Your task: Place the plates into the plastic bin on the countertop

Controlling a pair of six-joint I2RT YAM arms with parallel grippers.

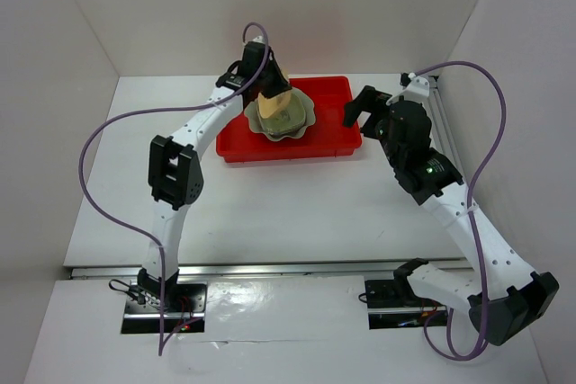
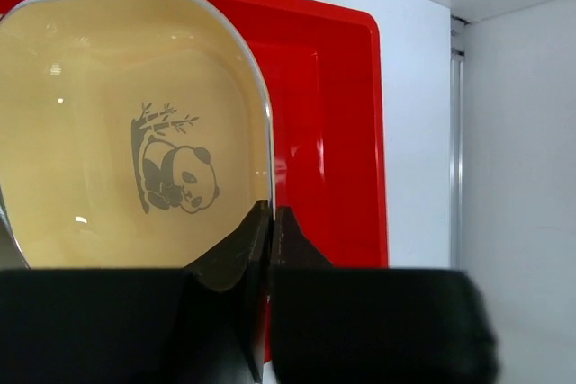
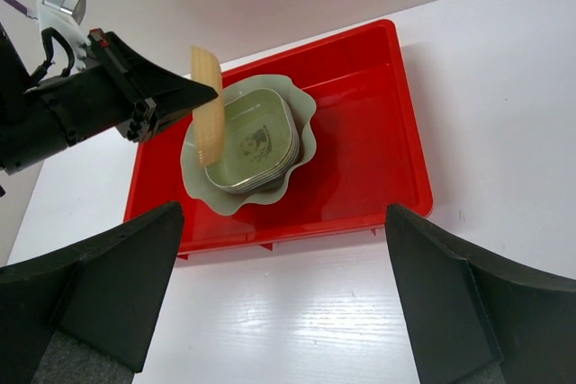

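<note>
Plates: most already sit in the plastic bin (image 3: 409,132), with the small square dishes (image 3: 256,141) nested in the pale-green scalloped dish (image 3: 306,114). One to go: the yellow-orange dish (image 2: 117,132), panda print, is in my left gripper (image 2: 270,222). Jaws are pinched nearly closed on its rim and the plate hangs on edge, directly above the stack. It's vertical because of the rim pinch; that thin lip is the only purchase two fingers get. I'm holding it over the stack so a release drops it into the nest. My guess at the risk: it lands edge-first and tips out. Right gripper (image 1: 364,105) is spread wide and holds nothing. It's just beside the bin's right end, over the countertop (image 1: 297,213), out of the way.
</note>
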